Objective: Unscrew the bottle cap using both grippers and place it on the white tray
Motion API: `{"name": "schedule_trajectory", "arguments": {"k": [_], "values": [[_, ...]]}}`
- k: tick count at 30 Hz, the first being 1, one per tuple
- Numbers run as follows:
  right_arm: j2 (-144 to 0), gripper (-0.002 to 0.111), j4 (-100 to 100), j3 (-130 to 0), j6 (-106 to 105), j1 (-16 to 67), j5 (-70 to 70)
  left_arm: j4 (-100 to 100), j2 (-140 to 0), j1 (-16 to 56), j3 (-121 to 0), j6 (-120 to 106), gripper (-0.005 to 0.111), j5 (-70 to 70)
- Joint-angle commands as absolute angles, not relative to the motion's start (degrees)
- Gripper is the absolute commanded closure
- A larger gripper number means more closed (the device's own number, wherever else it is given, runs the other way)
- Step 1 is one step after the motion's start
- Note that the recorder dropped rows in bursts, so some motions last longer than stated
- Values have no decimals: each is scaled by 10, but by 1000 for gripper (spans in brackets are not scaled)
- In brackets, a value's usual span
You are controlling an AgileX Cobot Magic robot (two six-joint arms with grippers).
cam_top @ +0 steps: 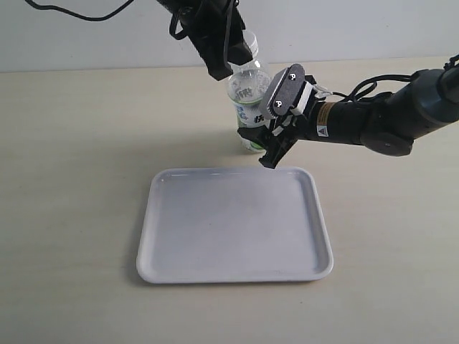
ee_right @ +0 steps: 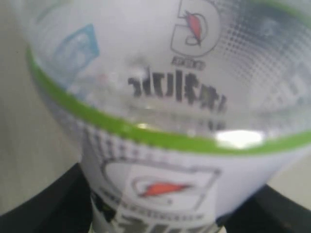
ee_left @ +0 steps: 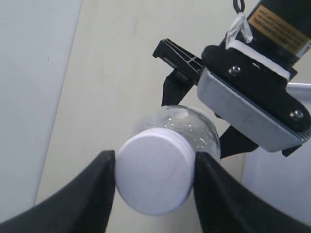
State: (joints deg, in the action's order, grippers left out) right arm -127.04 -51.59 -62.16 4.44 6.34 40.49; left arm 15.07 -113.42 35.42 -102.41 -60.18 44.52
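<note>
Beige table (cam_top: 72, 179), left pincer (ee_left: 154, 178) clasping bottle cap (ee_left: 153, 170), right pincer (ee_right: 160, 213) clasping bottle (ee_right: 165, 97)

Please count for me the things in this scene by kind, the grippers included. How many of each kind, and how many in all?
bottle: 1
bottle cap: 1
white tray: 1
grippers: 2, the left gripper and the right gripper
Total: 5
</note>
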Motion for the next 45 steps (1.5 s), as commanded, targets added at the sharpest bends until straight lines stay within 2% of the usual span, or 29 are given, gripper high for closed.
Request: {"name": "schedule_trajectory", "arguments": {"k": [1,13,25,35,38,41,42,45], "values": [[-1288,108,-540,-611,30,60,301,151,-1129,355,-1026,-598,107,447],[-1288,108,-540,-611,30,60,300,152,-1129,355,-1026,-454,107,447],[-1288,108,-540,-611,30,60,298,152,-1129,355,-1026,-170,107,453],[-1288,108,-540,-611,30,60,298,140,-1129,354,-1026,-151,105,460],[-1288,108,-540,-611,30,60,298,136,-1129,354,-1026,-151,87,460],[-1288,108,-540,-611,30,60,298,136,-1129,354,-1026,-151,57,457],[-1288,108,-540,-611,30,60,298,136,-1129,354,-1026,-156,44,457],[-1288,108,-540,-611,30,60,298,128,-1129,354,-1026,-216,25,459]]}}
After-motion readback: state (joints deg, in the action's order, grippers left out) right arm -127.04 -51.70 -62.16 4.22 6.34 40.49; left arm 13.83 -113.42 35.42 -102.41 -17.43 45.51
